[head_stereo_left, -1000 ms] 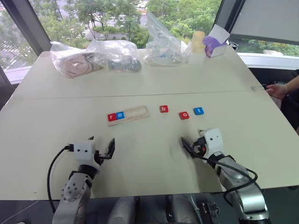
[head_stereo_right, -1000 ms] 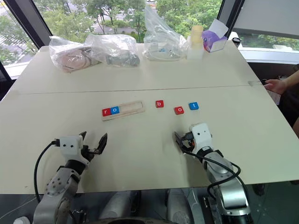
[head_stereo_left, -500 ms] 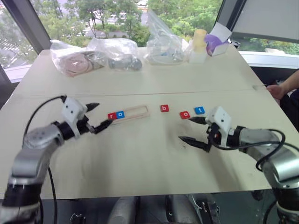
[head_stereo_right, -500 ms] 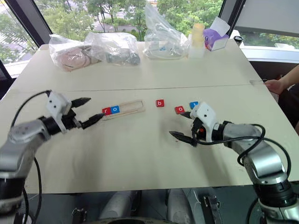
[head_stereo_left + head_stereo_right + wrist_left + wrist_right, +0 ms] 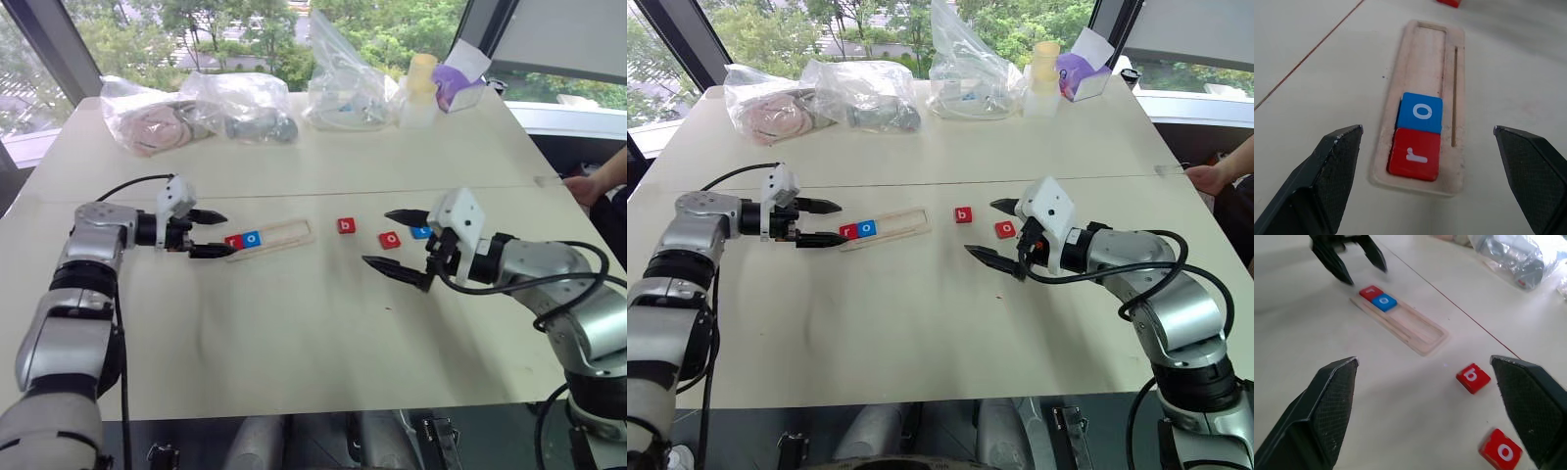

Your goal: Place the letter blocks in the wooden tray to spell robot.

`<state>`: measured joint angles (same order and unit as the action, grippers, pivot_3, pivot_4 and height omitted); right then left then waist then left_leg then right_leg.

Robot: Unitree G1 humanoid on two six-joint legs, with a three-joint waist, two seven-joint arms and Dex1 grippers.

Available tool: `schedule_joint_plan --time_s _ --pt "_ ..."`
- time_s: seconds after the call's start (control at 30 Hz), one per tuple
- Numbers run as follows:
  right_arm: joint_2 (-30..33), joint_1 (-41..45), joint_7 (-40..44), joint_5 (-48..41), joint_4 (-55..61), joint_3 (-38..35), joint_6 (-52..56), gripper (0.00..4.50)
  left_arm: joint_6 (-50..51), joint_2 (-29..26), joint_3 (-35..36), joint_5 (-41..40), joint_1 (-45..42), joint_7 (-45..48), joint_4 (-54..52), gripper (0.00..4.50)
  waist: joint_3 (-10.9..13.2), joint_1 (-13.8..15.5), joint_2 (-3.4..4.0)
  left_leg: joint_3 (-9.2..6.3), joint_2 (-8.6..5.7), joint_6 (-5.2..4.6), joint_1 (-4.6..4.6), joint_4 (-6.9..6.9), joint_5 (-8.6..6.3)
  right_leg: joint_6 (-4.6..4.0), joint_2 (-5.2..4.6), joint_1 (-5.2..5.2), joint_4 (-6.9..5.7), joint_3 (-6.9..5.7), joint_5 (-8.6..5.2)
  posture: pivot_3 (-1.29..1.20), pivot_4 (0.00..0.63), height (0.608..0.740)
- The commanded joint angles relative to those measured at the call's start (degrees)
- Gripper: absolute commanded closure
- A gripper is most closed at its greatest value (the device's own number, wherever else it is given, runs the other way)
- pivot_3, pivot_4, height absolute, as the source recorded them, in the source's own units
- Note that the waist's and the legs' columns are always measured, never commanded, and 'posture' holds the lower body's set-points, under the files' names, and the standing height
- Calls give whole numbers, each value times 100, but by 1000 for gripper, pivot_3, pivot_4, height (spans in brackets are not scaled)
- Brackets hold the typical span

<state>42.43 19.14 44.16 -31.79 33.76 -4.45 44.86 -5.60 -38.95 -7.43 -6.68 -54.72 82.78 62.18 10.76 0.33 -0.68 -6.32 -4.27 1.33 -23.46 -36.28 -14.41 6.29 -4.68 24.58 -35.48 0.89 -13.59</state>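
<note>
The small flat red square "b" tile, at three o'clock of the long light-wood tray, looks light, rigid and slippery, best pinched across opposite edges by the right gripper, whose fingers, like the left gripper's, are spread wide on nothing.

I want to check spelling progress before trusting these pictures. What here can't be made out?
- Blue block, left eye view: partly behind the right tool, so its letter is unreadable.
- Bag contents at the table's far side: crumpled plastic blurs them.
- Person's body: cut off by the picture's edge.
- Red r block, right wrist view: letter too small; the left wrist view shows it in the wooden tray.
</note>
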Motion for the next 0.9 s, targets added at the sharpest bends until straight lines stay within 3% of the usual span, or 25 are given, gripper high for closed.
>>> schedule_joint_plan --time_s 0.03,0.33,0.9 --pt "226 -128 64 -401 534 -247 260 40 -427 -16 -12 290 -239 84 403 0 0 -7 0 0 0 0 0 -1 0 0 0 0 -2 0 0 0 150 740" --pt "532 -322 -17 -824 823 -380 542 40 -981 175 -87 900 -483 15 956 0 6 0 -10 0 -1 -6 0 -60 -3 1 1 -6 -54 -1 -1 0 150 740" --pt "720 -418 -379 -1184 1084 -518 725 40 -1511 326 -118 1494 -302 -1005 1261 0 2 9 -11 -1 0 -6 8 -87 -3 5 3 -19 -71 1 5 0 150 740"
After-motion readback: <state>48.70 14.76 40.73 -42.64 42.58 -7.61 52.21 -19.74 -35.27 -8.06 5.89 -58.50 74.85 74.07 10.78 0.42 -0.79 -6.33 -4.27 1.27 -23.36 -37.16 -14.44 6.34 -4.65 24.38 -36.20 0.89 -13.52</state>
